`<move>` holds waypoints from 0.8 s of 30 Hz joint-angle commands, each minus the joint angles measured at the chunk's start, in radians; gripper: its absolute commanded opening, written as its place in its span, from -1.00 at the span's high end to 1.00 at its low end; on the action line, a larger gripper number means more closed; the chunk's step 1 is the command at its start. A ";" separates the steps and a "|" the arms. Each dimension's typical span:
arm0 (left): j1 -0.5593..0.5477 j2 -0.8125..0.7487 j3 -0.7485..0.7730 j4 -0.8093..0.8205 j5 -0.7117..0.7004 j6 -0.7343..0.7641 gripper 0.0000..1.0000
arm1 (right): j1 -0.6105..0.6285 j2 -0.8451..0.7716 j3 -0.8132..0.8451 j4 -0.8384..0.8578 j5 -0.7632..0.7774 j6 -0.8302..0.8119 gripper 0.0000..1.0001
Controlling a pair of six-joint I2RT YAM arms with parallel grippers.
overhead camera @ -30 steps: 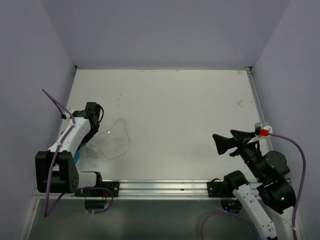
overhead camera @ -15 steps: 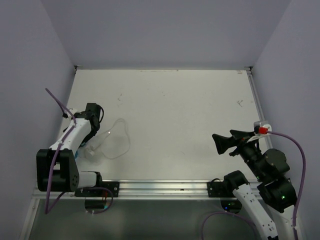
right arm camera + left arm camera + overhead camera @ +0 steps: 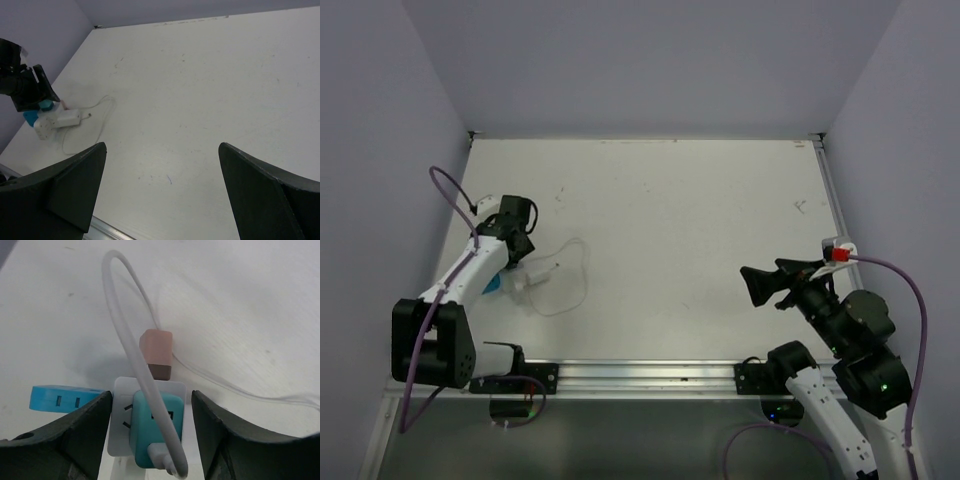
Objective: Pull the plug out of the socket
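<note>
Left gripper (image 3: pixel 150 397) part open, fingers straddling socket (image 3: pixel 120 412) — socket gripped. Teal plug (image 3: pixel 150 432) seated in socket, cable (image 3: pixel 125 340) looping over it. Close right gripper on plug body, not cable; you pull straight off socket. Right gripper (image 3: pixel 161 150) open, well apart from socket — bring it to plug.

Left arm (image 3: pixel 470 270) is reaching forward along my left side, wrist tipped down low. My left jaws are parted a fair way, one finger (image 3: pixel 82 427) on each edge of the wrist view. Right arm (image 3: pixel 845 325) is folded up near its base, and my right jaws are spread wide, aiming left.
</note>
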 commanded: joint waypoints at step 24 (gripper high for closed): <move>-0.616 0.391 0.446 0.232 0.230 -0.003 -0.68 | 0.006 0.019 0.089 -0.064 0.020 -0.008 -0.98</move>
